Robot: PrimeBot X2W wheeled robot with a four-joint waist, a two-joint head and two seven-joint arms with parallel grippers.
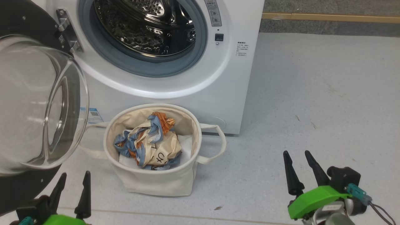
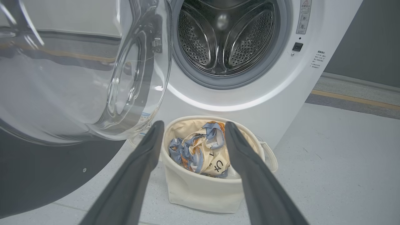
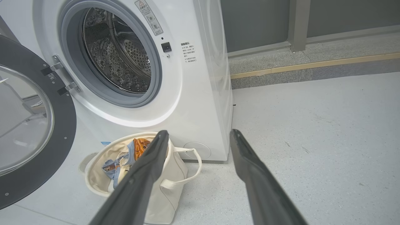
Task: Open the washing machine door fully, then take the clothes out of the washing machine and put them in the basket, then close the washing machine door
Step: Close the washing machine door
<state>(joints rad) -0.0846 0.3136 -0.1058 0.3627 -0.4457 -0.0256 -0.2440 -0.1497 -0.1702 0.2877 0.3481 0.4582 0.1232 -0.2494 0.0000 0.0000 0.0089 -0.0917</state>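
The washing machine (image 1: 200, 78) (image 2: 281, 93) (image 3: 193, 103) stands with its steel drum bare. Its door (image 1: 37, 103) (image 2: 72, 68) (image 3: 28, 125) hangs swung out wide to the left. In front of it sits the cream basket (image 1: 156, 181) (image 2: 193, 190) (image 3: 168, 190), with the blue, orange and cream clothes (image 1: 150, 142) (image 2: 200, 150) (image 3: 125, 159) crumpled inside. My left gripper (image 1: 73, 176) (image 2: 193, 128) is open, low at the left, just under the door. My right gripper (image 1: 298, 156) (image 3: 200, 134) is open at the lower right, over bare floor, holding nothing.
A grey speckled floor (image 1: 312, 103) spreads wide to the right of the machine. A raised kerb with a yellow strip (image 1: 328, 17) (image 3: 312, 65) runs along the back. The open door takes up the space at the left.
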